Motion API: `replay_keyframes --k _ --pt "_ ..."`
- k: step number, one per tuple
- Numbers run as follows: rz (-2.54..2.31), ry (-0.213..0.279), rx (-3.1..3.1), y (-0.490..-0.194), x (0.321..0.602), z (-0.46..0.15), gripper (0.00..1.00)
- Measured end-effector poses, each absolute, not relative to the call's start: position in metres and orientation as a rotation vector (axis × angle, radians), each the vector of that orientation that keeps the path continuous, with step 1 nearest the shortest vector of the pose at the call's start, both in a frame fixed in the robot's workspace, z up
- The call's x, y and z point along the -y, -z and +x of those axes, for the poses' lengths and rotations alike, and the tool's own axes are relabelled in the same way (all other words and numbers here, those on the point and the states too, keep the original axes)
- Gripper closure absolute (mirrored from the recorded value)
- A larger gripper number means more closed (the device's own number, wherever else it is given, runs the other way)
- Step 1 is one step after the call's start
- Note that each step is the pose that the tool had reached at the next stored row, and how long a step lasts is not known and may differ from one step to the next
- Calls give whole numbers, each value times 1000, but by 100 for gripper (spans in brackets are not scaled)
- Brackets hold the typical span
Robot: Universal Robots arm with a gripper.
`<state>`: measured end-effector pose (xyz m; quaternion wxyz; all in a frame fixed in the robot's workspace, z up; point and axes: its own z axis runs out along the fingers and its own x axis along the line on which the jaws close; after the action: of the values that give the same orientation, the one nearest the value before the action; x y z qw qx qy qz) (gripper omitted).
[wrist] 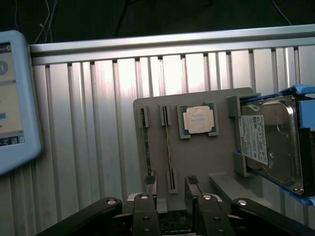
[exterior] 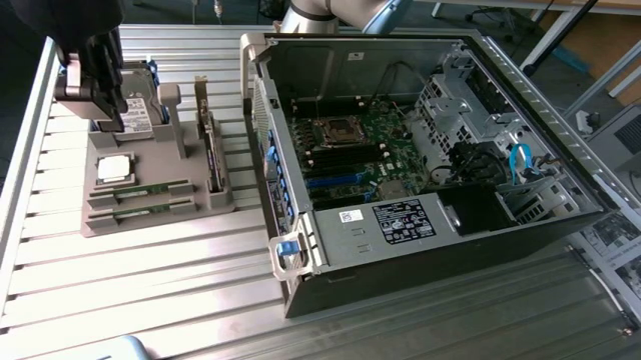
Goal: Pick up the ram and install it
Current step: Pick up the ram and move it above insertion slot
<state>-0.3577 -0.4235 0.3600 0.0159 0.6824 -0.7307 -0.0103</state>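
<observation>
Two ram sticks lie on edge in slots of a grey holder [exterior: 150,229] on the slatted table: one ram stick [exterior: 140,190] [wrist: 147,150] and a second ram stick [exterior: 140,211] [wrist: 169,152] beside it. My gripper [exterior: 100,112] [wrist: 171,184] hangs above the holder's ram end, toward the exterior view's left. It is open with nothing between its fingers [wrist: 150,186]. In the wrist view the fingertips bracket the near end of the second stick, well above it. The open computer case [exterior: 300,247] lies to the exterior view's right, with the motherboard's memory slots [exterior: 346,156] exposed.
The holder also carries a square silver processor [exterior: 113,169] [wrist: 199,119], a hard drive [exterior: 140,105] [wrist: 268,142] in a blue frame, and an upright expansion card [exterior: 209,150]. A tablet-like screen [wrist: 12,93] lies off the holder's ram side. Cables and drive cages [exterior: 481,165] crowd the case interior.
</observation>
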Motion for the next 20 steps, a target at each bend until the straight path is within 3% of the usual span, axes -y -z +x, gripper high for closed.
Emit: replay_keyframes --k 20 --pt "2136 32 2260 -355 423 -358 64"
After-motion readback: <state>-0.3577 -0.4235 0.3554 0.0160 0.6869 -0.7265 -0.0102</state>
